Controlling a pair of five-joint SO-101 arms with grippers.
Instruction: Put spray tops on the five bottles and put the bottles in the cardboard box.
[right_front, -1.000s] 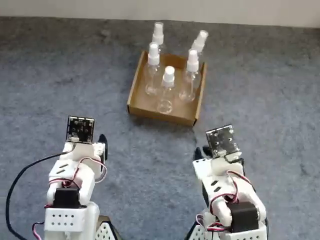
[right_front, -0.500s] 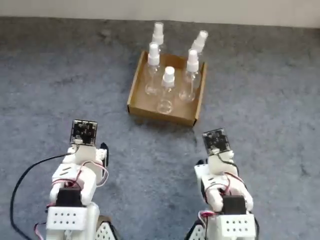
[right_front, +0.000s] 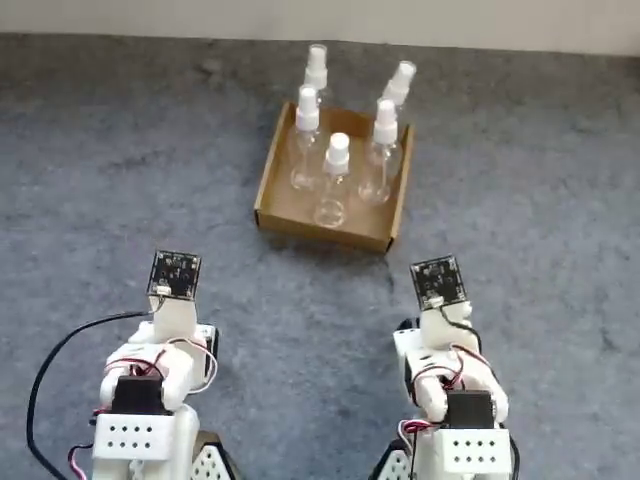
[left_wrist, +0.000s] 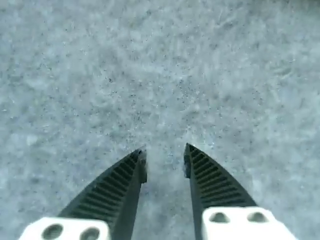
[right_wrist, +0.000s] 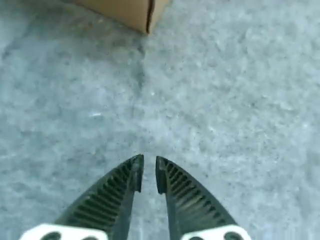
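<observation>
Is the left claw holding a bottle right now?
No, the left gripper is nearly shut, with just bare carpet showing in the gap.

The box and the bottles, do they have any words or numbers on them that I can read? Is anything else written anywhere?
No, there is nothing here that can be read.
The box: plain brown card, no print showing.
The bottles: clear, no labels showing.
The small dark boards: tiny marks, too small to read.
</observation>
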